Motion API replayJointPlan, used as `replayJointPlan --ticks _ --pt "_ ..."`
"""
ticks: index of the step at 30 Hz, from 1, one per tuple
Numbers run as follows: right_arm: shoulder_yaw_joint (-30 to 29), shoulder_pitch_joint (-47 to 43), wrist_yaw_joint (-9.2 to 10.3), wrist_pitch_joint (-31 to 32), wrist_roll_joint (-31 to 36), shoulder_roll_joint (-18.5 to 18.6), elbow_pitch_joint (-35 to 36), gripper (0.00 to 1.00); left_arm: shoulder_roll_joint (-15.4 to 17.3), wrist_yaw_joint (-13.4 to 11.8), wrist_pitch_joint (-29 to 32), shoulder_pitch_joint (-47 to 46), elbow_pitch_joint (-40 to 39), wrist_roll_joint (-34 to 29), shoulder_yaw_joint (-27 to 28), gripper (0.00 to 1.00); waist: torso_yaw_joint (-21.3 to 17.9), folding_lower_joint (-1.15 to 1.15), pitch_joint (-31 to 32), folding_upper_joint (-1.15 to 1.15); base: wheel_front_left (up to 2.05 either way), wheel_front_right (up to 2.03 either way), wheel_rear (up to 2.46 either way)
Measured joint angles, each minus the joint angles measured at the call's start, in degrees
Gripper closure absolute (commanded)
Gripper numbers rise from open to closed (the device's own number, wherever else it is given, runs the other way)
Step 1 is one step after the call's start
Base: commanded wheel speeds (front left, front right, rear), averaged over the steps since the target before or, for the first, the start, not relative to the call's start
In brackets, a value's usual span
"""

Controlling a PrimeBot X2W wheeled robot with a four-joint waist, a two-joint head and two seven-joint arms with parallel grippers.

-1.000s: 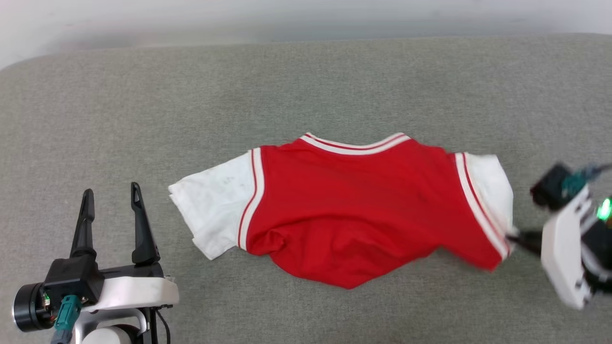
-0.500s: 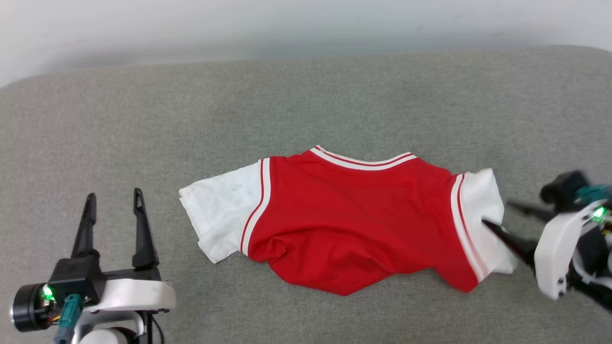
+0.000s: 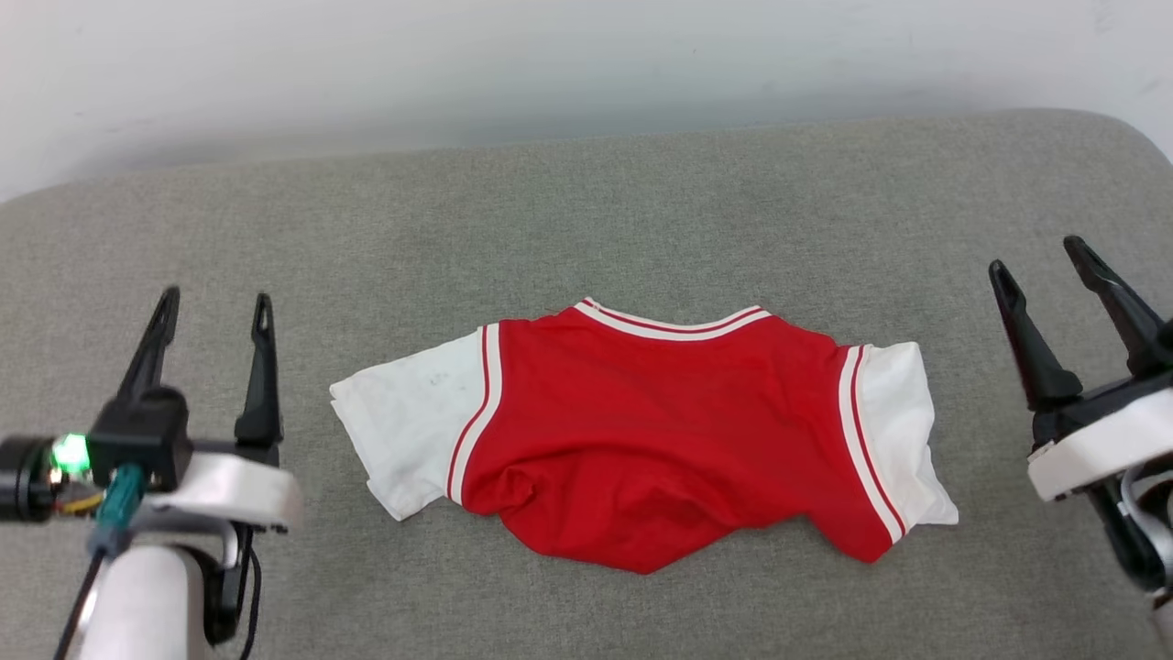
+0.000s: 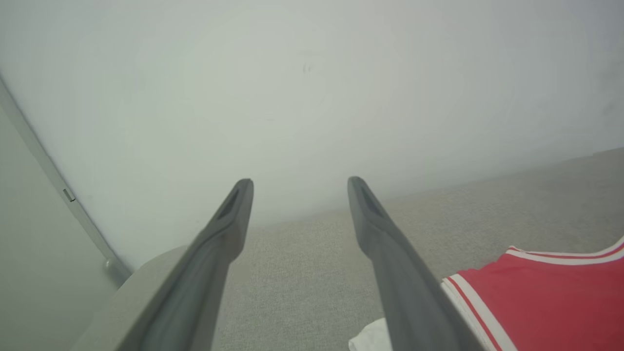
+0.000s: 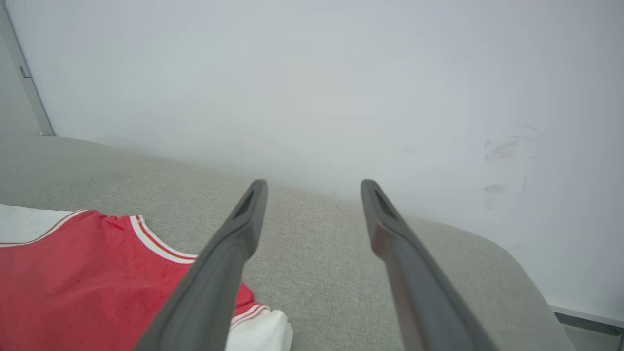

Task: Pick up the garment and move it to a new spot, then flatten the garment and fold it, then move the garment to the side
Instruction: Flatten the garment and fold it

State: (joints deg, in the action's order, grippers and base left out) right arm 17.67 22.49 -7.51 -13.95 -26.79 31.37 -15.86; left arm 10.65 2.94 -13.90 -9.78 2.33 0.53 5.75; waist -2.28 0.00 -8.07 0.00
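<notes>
At the left, the left gripper [image 3: 216,298], a pair of long dark fingers on a pale wrist, hangs spread wide and empty above the grey woven fabric cushion [image 3: 586,211], apart from the cloth. Next to it the bright red jersey T-shirt with white short sleeves [image 3: 660,431] lies in the middle of the cushion, collar away from the robot. Its left white sleeve with red-striped trim [image 3: 403,431] lies flat. The red body is rumpled along the near edge [image 3: 641,550], where a fold bulges, and the right white sleeve [image 3: 893,422] is slightly creased. The cloth looks thin, light and limp. It should sag and drape from any pinch, carry no shape of its own, and slide easily on the cushion. The likeliest holds are the doubled, firmer places: the striped sleeve seams or the shoulder edges either side of the white-and-red collar band [image 3: 674,321], one per arm, so it hangs evenly. At the right, the right gripper [image 3: 1036,257] is likewise parted and holding nothing, just beyond the right sleeve.
</notes>
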Motion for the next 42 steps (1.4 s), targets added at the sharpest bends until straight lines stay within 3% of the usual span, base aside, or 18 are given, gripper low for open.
replayJointPlan --ticks 5,11,14,15,21,28,42 --pt "-11.00 -7.82 -0.01 -0.91 10.37 -9.54 7.77 0.00 3.68 2.23 6.28 -6.77 0.62 -0.89 -2.61 0.00 -0.16 0.00 -0.82 0.00 0.00 0.00 0.00" --pt "-16.41 -14.05 -0.01 -1.10 16.38 -17.09 15.49 0.00 9.07 4.15 17.93 -15.18 1.65 2.78 -7.34 0.00 -0.58 0.00 -2.45 0.00 0.00 0.00 0.00" --pt "-17.37 -16.90 0.00 -1.12 17.63 -20.19 18.17 0.00 15.89 4.45 31.06 -21.59 2.67 12.47 -16.11 0.00 -1.04 0.00 -4.01 0.00 0.00 0.00 0.00" --pt "-17.83 -17.07 0.00 -1.13 18.26 -21.26 19.96 0.00 20.80 4.44 39.10 -25.28 2.60 19.73 -21.31 0.00 -1.42 0.01 -5.09 0.00 0.00 0.00 0.00" --pt "-17.25 -16.84 0.00 -1.13 18.96 -21.80 21.41 0.00 28.32 4.45 54.04 -30.75 2.75 31.99 -31.22 0.00 -2.29 0.01 -7.80 0.00 0.00 0.00 0.00" --pt "-16.57 -15.00 0.00 -1.13 19.25 -21.84 22.21 0.00 32.88 4.45 64.08 -34.77 5.80 40.08 -38.87 0.00 -3.61 0.01 -11.50 0.00 0.00 0.00 0.00" --pt "-15.11 -12.04 0.00 -1.13 19.29 -22.09 21.26 0.00 35.39 4.20 68.01 -36.94 13.49 47.74 -48.30 0.00 -5.55 0.00 -15.61 0.00 0.00 0.00 0.00"
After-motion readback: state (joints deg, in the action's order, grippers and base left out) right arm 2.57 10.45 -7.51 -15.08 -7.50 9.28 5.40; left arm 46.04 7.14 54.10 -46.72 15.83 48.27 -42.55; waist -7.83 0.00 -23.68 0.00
